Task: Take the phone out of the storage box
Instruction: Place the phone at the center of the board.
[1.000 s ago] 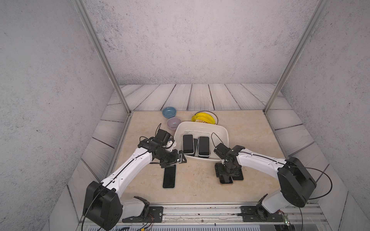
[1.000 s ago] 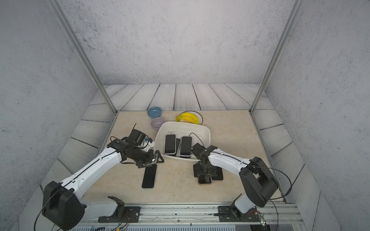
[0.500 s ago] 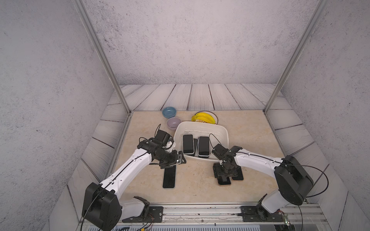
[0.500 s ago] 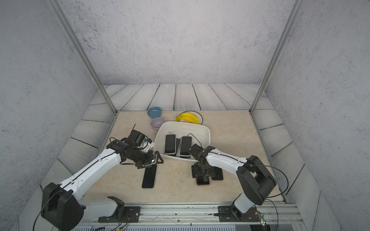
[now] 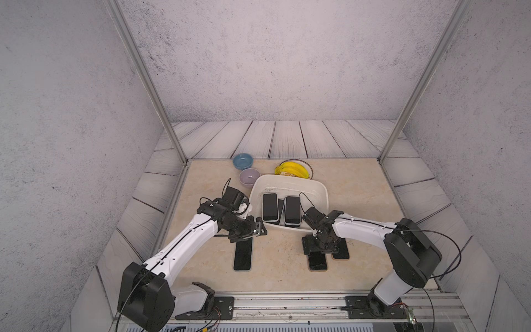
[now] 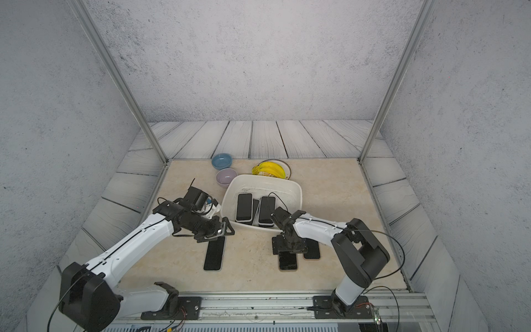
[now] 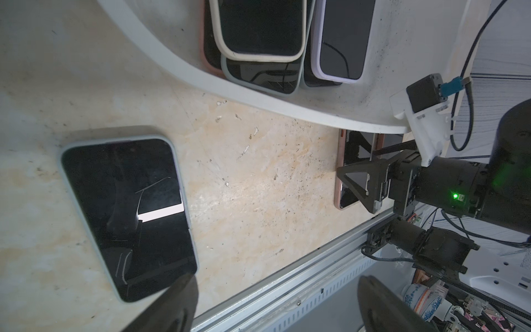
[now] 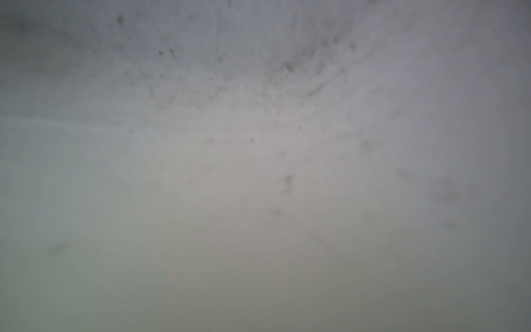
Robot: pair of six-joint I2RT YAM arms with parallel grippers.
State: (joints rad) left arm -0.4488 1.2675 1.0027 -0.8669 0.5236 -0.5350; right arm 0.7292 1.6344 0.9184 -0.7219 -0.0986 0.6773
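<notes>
The white storage box [image 5: 314, 193] [image 6: 291, 192] [image 7: 396, 51] holds several phones, among them a cream-cased one [image 5: 270, 206] [image 7: 260, 26] and a lilac-cased one [image 5: 292, 209] [image 7: 342, 40]. My left gripper [image 5: 255, 230] [image 6: 222, 230] [image 7: 277, 284] hangs open and holds nothing, by the box's near left corner and above a dark phone [image 5: 243, 254] [image 7: 126, 212] lying on the table. My right gripper [image 5: 319, 248] [image 6: 288, 247] points down with its jaws wide over the far end of a pink-cased phone [image 5: 317, 262] [image 7: 352, 146] lying flat. The right wrist view is only a grey blur.
Another phone [image 5: 341, 250] lies beside the pink-cased one. A blue bowl [image 5: 242, 161], a lilac bowl [image 5: 249, 176] and a plate of bananas [image 5: 293, 169] stand behind the box. A metal rail [image 5: 287, 301] runs along the front edge.
The right gripper has shifted a little to the left over the pink-cased phone and its jaws stand wider. The left arm has hardly moved.
</notes>
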